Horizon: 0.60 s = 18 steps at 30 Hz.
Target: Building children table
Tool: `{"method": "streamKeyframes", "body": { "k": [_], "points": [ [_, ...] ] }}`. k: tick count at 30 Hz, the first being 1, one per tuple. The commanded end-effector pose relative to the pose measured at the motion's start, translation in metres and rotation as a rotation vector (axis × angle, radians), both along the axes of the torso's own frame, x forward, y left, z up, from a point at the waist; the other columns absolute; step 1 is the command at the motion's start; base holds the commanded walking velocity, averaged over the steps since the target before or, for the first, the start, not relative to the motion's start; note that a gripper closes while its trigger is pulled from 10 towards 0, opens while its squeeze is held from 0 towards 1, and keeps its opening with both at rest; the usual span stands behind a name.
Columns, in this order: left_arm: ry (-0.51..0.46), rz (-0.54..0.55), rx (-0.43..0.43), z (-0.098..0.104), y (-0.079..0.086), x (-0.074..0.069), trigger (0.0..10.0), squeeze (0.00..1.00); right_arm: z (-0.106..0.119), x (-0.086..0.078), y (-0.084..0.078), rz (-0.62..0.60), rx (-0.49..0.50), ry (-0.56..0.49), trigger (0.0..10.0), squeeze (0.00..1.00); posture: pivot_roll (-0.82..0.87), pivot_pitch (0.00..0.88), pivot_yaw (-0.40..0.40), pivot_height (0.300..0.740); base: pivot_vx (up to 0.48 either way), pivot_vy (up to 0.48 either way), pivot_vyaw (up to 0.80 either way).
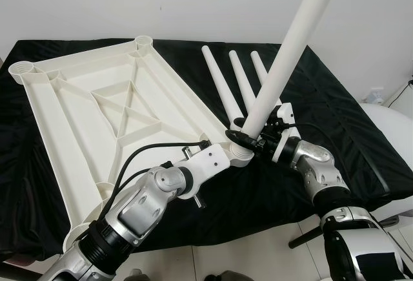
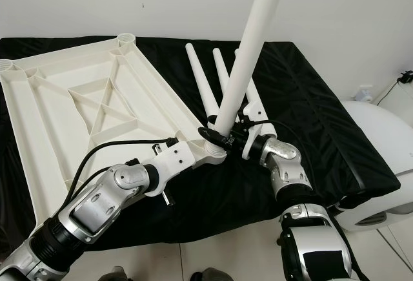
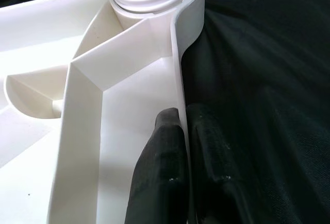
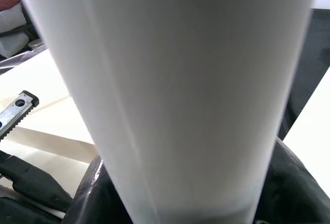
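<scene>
The leg (image 1: 290,48) stands in the near-right corner socket (image 1: 240,154) of the upturned tabletop (image 1: 97,110), its long axis rising up and leaning right — not yet square to the top. The right gripper (image 1: 253,140) clamps its base just above the socket; the left gripper (image 3: 181,147) pinches the rim (image 3: 178,69) just left of it. Three spare legs (image 1: 235,77) lie beyond on the black cloth (image 1: 335,106).

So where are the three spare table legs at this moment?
In the left eye view, the three spare legs lie side by side on the black cloth, right of the upturned tabletop, behind the upright leg.
</scene>
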<state>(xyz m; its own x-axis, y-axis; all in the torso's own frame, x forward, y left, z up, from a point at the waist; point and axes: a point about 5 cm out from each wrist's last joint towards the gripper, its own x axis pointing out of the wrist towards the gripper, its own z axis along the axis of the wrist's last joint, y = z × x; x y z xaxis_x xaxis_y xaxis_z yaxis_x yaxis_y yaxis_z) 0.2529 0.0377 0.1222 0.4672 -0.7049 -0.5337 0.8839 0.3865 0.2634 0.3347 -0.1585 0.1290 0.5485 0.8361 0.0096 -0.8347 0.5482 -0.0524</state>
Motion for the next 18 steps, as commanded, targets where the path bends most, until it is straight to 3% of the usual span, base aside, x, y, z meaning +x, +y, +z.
{"method": "streamKeyframes", "body": {
  "k": [1,6,18],
  "points": [
    [0.086,-0.062,0.029,-0.014,-0.003,-0.011,10.0,0.0,-0.004,-0.003,-0.002,-0.022,0.021,0.018,10.0,0.0,0.02,0.0,-0.09,0.74,0.0,0.0,0.0],
    [0.09,-0.067,0.028,-0.014,-0.003,-0.012,10.0,0.0,0.001,-0.011,0.009,-0.085,0.089,0.005,10.0,0.0,0.01,0.0,-0.088,0.74,0.0,0.0,0.0],
    [0.095,-0.071,0.026,-0.015,-0.004,-0.013,10.0,0.0,0.011,-0.02,0.035,-0.215,0.134,-0.042,10.0,0.0,0.01,0.0,-0.09,0.74,0.0,0.0,0.0]
  ]
}}
